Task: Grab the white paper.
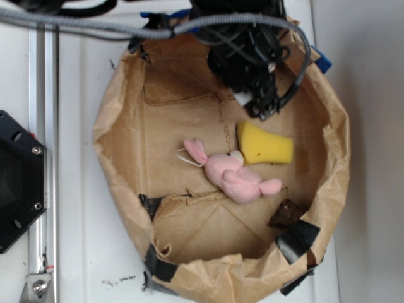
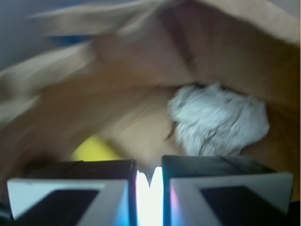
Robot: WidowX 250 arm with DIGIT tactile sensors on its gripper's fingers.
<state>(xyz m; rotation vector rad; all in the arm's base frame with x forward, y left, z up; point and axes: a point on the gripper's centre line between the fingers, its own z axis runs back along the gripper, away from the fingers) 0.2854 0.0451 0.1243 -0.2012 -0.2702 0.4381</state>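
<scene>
**Paper ahead and to the right of a closed claw**

Your claw (image 2: 149,181) has its two pads pressed nearly together — only a thin bright slit shows between them in the wrist view, and nothing is held. You will need to spread it before anything else.

The white paper (image 2: 218,120) lies beyond the claw tips and off to the right of the claw's centre line, not between the pads. It is a roundish crumpled wad, slightly wider than tall, so no long axis matters much. In the exterior view the arm covers it almost entirely; only a small white scrap shows under the claw (image 1: 260,95), at the far side of the brown paper wall (image 1: 120,101) that rings the work area.

Mind the room — the wad sits close against that wall on its far and right sides, so a wide sweep risks catching the paper rim. The open side is the near one, toward the claw.

The yellow sponge (image 1: 265,145) lies near the claw on the enclosure floor, and the pink plush bunny (image 1: 237,177) touches the sponge; both sit away from the wad, toward the enclosure's middle. Judged from this, a small shift right and forward, pads spread, looks the cleaner approach.
</scene>
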